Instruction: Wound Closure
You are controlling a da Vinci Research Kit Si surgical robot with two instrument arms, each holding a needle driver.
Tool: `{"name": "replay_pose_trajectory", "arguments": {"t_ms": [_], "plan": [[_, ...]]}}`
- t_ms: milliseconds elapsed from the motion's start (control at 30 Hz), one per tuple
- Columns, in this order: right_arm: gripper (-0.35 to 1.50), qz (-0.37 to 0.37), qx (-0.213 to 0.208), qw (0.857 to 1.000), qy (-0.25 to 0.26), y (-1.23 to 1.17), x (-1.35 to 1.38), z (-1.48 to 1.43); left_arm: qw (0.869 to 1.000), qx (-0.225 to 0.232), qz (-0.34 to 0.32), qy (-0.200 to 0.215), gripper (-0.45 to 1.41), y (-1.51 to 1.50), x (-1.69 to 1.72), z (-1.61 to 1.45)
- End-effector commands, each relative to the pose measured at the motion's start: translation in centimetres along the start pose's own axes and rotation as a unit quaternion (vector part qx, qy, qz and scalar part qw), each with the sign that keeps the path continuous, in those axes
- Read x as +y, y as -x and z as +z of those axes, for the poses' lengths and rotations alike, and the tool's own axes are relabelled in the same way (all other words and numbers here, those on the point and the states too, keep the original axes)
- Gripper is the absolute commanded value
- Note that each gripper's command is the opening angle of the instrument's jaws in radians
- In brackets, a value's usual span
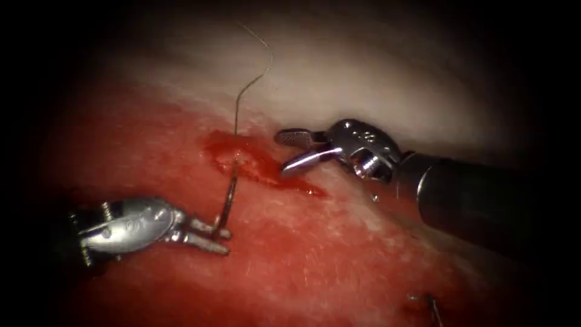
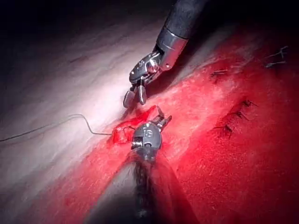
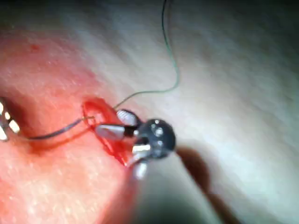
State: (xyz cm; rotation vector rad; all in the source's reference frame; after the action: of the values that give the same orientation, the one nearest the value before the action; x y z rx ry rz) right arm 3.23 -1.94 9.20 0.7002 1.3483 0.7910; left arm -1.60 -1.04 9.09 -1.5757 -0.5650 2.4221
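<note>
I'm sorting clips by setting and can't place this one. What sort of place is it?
Most likely a surgical training bench. Two needle drivers work over a slab of tissue with a cut. The left tool holds the curved needle near one end; the right tool is open, holding nothing. Thread trails away.

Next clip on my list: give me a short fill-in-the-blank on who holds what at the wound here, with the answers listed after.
1. The thin curved steel needle is held near one end by the ____ arm's tool.
2. The right arm's silver two-jawed tool hovers over the red cut with its jaws ____.
3. The needle's far end enters the pale-and-red pork tissue at the cut, and the fine dark ____ rises beyond it.

Answers: left; open; thread
</note>
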Motion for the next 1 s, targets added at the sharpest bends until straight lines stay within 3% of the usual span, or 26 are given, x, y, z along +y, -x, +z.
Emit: {"name": "replay_pose_trajectory", "arguments": {"t_ms": [33, 100, 500, 767, 1000], "plan": [[0.78, 0.016, 0.001, 1.000, 0.002, 0.01, 0.04, 0.07, 0.999, -0.007, 0.030, -0.015, -0.45, -0.01, -0.04, 0.08], [0.76, 0.041, 0.003, 0.999, 0.009, 0.00, 0.01, 0.06, 0.997, 0.000, 0.062, -0.047, -0.45, -0.09, -0.15, 0.05], [0.66, 0.064, 0.004, 0.998, 0.008, -0.12, -0.09, -0.03, 0.979, 0.037, 0.137, -0.146, -0.45, -0.38, -0.56, -0.22], [0.61, 0.074, 0.004, 0.997, 0.012, -0.14, -0.10, -0.06, 0.968, 0.063, 0.165, -0.177, -0.45, -0.54, -0.81, -0.35], [0.57, 0.098, 0.004, 0.995, 0.017, -0.18, -0.09, -0.11, 0.963, 0.074, 0.182, -0.182, -0.45, -0.56, -0.80, -0.26]]}}
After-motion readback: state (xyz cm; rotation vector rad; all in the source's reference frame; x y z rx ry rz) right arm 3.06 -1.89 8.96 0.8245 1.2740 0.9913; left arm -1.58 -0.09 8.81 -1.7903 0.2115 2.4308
